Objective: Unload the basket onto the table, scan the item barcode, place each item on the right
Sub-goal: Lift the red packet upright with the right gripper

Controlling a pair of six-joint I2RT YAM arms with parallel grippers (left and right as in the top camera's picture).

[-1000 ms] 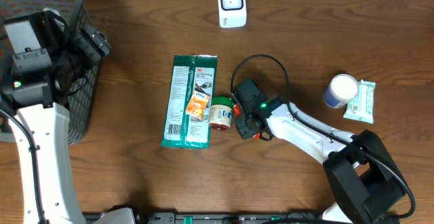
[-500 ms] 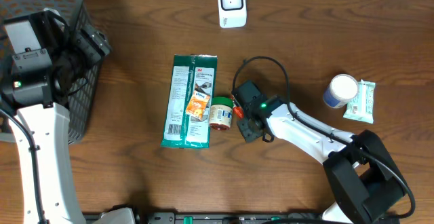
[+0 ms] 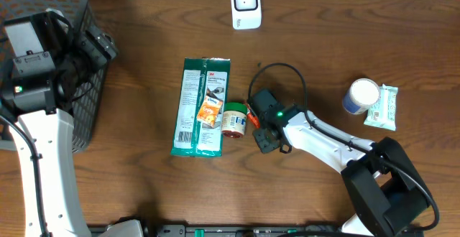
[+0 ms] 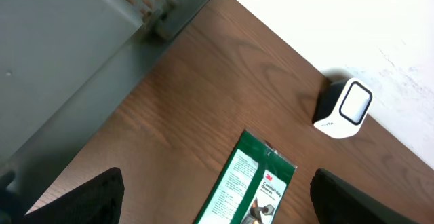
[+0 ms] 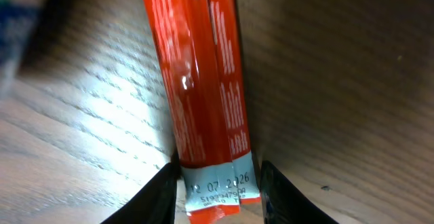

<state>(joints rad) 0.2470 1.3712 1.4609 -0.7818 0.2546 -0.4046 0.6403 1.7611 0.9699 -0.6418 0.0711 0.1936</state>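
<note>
Red sachet (image 5: 203,81) pinched inside right tool (image 5: 220,189)

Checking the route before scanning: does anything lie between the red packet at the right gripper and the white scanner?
Nothing visible does. The red packet sits within the right gripper; bare table runs from there to the white scanner.

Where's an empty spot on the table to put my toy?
Bare wood between the basket and the green packet, and between the scanner and the white cup. Crowded in the middle: jar, right hand gripping a red sachet.
</note>
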